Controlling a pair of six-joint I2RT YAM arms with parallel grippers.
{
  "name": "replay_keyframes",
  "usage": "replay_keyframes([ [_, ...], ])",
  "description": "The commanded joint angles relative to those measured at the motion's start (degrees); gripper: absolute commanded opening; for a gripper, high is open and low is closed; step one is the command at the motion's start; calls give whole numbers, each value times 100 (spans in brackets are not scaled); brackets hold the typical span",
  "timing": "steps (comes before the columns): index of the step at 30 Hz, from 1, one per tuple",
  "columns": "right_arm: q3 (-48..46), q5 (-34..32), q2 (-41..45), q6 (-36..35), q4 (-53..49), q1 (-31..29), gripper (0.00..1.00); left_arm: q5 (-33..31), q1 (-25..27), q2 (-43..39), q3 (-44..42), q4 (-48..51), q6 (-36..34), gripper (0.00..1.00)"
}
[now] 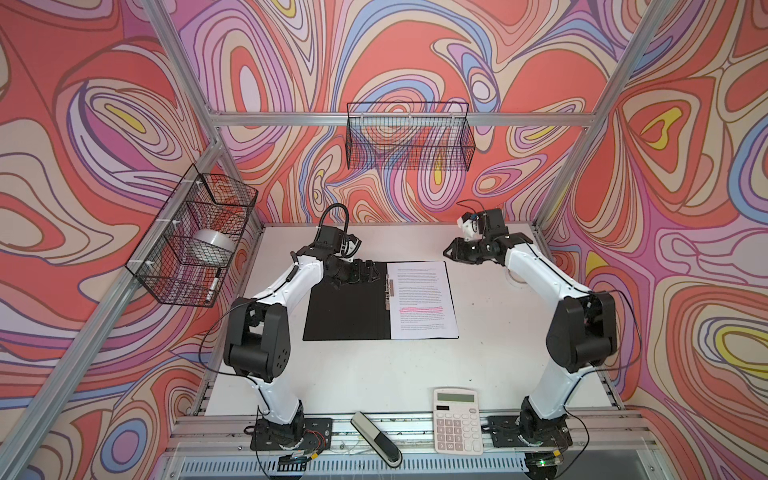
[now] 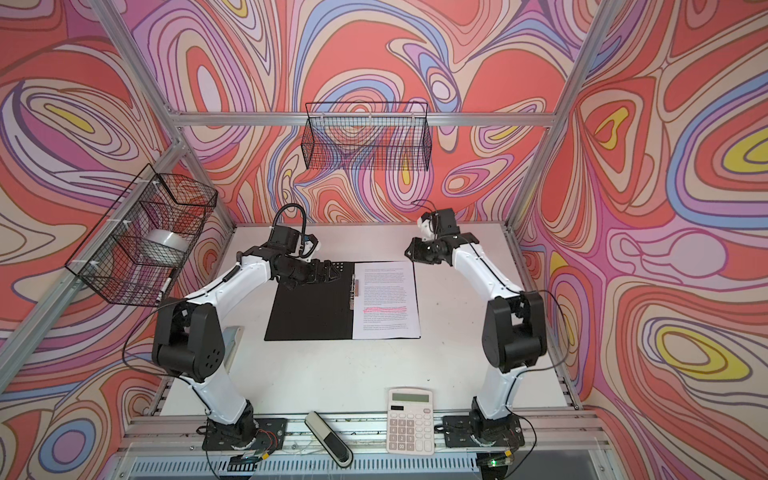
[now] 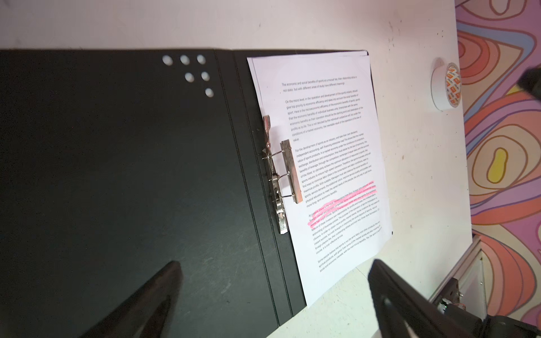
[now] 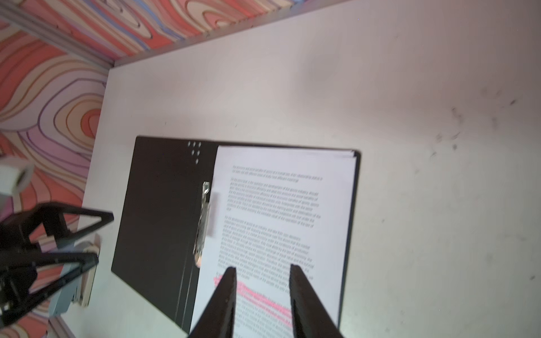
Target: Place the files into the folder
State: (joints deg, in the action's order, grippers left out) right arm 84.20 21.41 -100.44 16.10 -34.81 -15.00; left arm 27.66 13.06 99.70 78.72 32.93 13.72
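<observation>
Two pairs of jaws hung by the open folder (image 1: 347,311), holding nothing.
The files (image 1: 422,299) lay flat on its right half, looking thin and floppy, likely best pinched at a free edge; the left jaws gaped wide over the black left flap, the right jaws, partly open, near the files' far corner.

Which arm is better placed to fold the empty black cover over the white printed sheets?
Probably left: the left claw, open, hangs over the black plastic folder's bare cover. The right claw hangs by the white printed sheets' far corner.
</observation>
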Motion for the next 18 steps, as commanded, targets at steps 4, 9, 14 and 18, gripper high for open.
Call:
replay_keyframes([
  [4,-1288,-189,719,202,-626,-1311,32,-337,-260,-356,101,348,129,100],
  [9,-1902,-147,1053,647,-332,-2029,32,-255,-512,-501,82,423,218,100],
  [14,-2035,-336,757,753,-291,-2480,32,-235,-581,-557,82,513,121,100],
  [18,-2035,-465,485,840,-190,-2725,32,-173,-611,-582,76,565,137,100],
])
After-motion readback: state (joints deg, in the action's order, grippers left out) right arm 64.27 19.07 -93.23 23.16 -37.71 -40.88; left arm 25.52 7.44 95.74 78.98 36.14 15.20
